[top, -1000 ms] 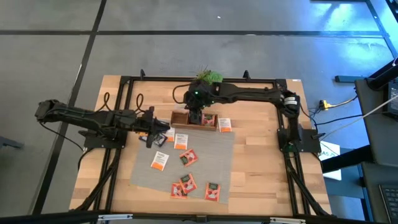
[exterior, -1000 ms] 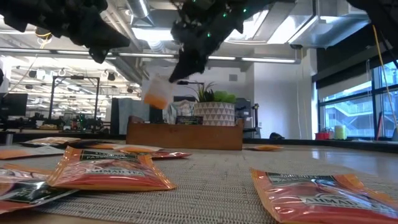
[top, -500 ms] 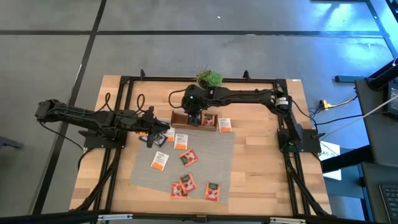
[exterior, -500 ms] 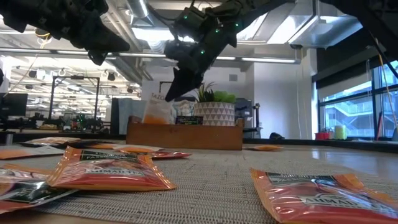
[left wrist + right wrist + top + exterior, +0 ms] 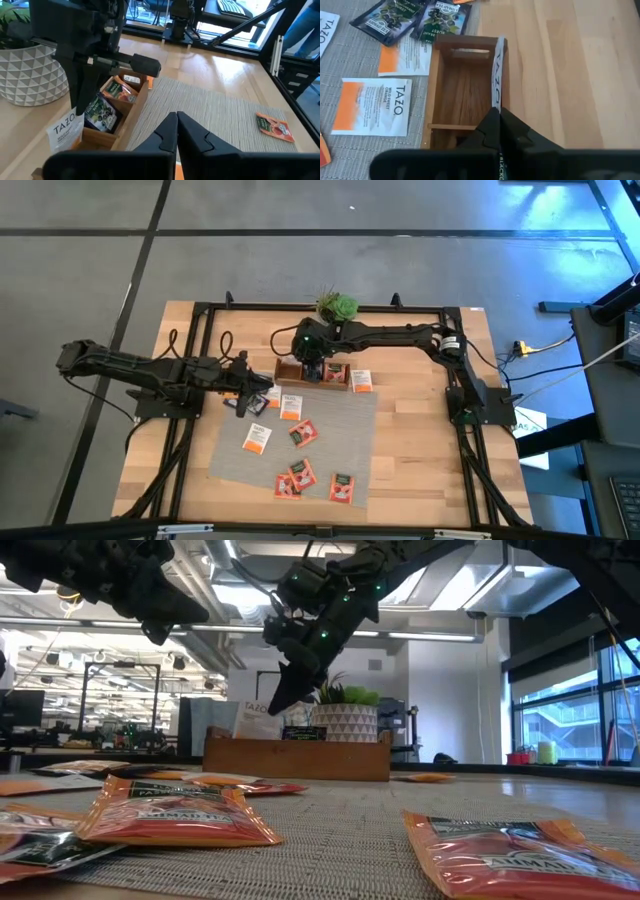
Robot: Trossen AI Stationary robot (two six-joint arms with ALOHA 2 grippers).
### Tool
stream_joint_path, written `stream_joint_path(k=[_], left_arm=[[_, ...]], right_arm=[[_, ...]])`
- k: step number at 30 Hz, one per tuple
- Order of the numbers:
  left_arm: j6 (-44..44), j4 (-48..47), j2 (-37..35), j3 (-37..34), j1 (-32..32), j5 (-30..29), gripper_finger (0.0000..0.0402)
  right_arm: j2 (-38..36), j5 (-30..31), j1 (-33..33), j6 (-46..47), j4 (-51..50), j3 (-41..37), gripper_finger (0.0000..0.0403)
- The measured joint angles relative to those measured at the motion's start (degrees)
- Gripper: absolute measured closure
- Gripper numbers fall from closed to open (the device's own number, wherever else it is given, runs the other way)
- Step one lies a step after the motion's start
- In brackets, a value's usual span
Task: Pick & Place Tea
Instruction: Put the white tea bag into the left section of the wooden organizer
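Observation:
My right gripper is shut on a white tea packet at the left end of the wooden tray, where an end compartment lies bare. In the low view the packet hangs behind the tray's near wall, which hides its lower part. Other compartments hold a dark green packet and an orange one. Several orange-red, white and dark packets lie flat on the grey mat. My left gripper hangs shut with nothing in it, left of the tray and above the mat's far left corner. My right gripper pinches the white packet's upper edge between its two fingers. The fingers come from above, slanting down. The packet hangs upright below them, edge-on to the wrist camera, along one wall of the tray's end compartment. What its lower end rests on is hidden.
A potted plant in a white patterned pot stands just behind the tray. More packets lie beside the tray, on the mat's far edge. Black frame rails run around the table, with bare wood to the right of the mat.
My right gripper has gone down toward the tray's left end and stayed shut on the white packet. The packet hung clear above the tray a second ago; now its lower part has sunk behind the tray's near wall.

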Motion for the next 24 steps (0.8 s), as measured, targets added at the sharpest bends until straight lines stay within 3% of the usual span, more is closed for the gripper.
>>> stream_joint_path(k=[13, 24], left_arm=[[0.0, -0.01, 0.0, 0.0, 0.0, 0.0, 0.0397], [0.0, -0.02, 0.0, 0.04, 0.0, -0.02, 0.0394]], right_arm=[[0.0, 0.98, 0.0, -0.9, -0.09, 0.0, 0.0328], [-6.48, 13.47, 1.72, 2.3, -2.17, -0.07, 0.0309]])
